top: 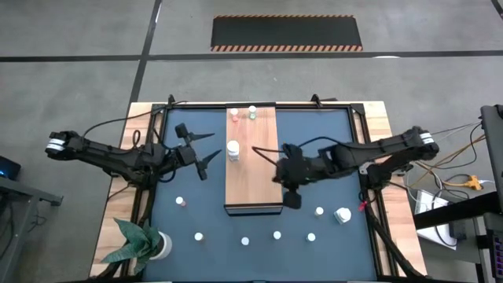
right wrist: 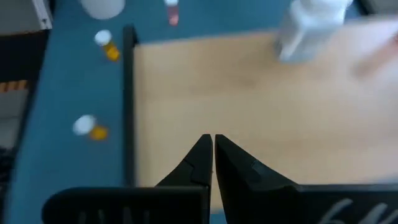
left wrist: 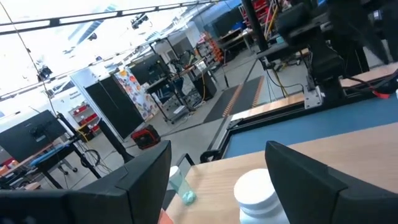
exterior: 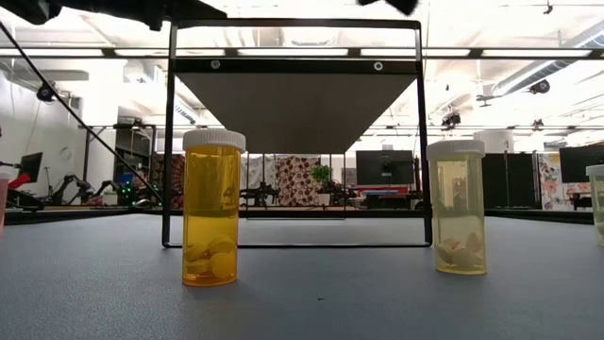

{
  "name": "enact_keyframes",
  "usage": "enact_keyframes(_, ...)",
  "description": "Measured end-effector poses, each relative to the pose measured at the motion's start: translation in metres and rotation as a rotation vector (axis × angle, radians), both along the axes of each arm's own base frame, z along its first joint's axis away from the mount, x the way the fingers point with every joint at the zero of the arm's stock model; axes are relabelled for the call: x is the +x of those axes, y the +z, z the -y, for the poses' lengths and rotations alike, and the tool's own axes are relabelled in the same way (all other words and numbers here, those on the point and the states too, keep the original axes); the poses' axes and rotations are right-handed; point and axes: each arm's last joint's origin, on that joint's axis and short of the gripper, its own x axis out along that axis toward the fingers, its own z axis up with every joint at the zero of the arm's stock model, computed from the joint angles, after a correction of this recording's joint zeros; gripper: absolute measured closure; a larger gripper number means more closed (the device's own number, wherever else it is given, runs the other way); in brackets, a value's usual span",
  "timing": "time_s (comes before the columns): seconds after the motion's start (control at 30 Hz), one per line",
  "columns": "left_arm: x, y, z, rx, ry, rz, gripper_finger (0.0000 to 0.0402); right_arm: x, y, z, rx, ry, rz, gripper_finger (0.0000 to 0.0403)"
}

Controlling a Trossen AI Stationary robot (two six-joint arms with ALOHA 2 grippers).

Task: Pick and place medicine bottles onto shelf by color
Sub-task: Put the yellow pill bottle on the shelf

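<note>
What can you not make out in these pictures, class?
- High view: colours of the bottles on the mat are too small to tell.
- Low view: the shelf's top is not seen; a bottle at the right edge is cut off.
- Right wrist view: the white bottle is blurred.

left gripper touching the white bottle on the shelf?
Apart. High view: the open left gripper sits off the shelf edge, with dark mat between it and the white bottle.

Shelf (top: 253,161) as landmark: its near half is bare board w/ free passage, a white bottle (top: 233,148) blocks mid-left, two small bottles (top: 243,114) crowd the far end, and the right tool (top: 257,149) hangs over its right side, fingers together.
</note>
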Motion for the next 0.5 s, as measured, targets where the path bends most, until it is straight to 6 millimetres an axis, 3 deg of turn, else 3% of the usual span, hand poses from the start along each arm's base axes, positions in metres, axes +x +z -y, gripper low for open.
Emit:
enact_keyframes(0.27, 0.001, -0.001, 0.0, -0.001, 0.0, 0.006, 0.0158, -0.047, -0.005, -0.024, 0.251, -0.321, -0.279, 0.0394)
enact_keyframes(0.5, 0.001, 0.0, 0.0, -0.001, 0.0, 0.011, 0.0158, -0.058, -0.033, -0.049, 0.266, -0.525, -0.442, 0.037)
